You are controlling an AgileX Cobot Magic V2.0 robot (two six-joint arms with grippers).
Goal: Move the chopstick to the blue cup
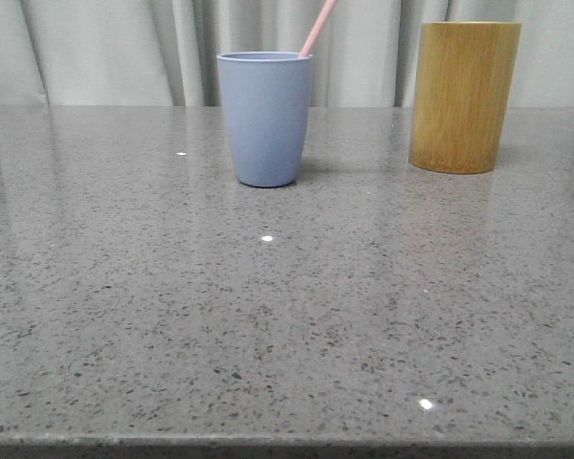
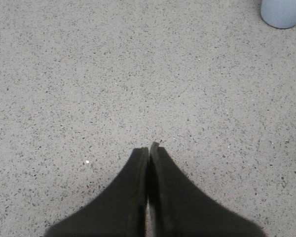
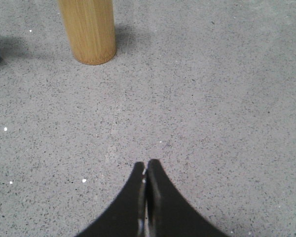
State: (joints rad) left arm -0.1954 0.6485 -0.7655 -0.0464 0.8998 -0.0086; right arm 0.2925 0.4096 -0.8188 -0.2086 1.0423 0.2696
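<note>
The blue cup (image 1: 265,120) stands upright on the worktop (image 1: 287,316), toward its far edge and a little left of the middle. The chopstick (image 1: 318,27) stands inside this cup, leaning to the right, its upper end rising well above the rim. The bamboo cup (image 1: 463,96) stands upright to the right of the blue cup, well apart from it and about as close to the far edge. A curtain (image 1: 96,48) hangs behind the worktop's far edge, behind both cups. The left gripper (image 2: 149,148) hovers over bare worktop, apart from the blue cup. The right gripper (image 3: 146,164) hovers over bare worktop on the near side of the bamboo cup, apart from it.
</note>
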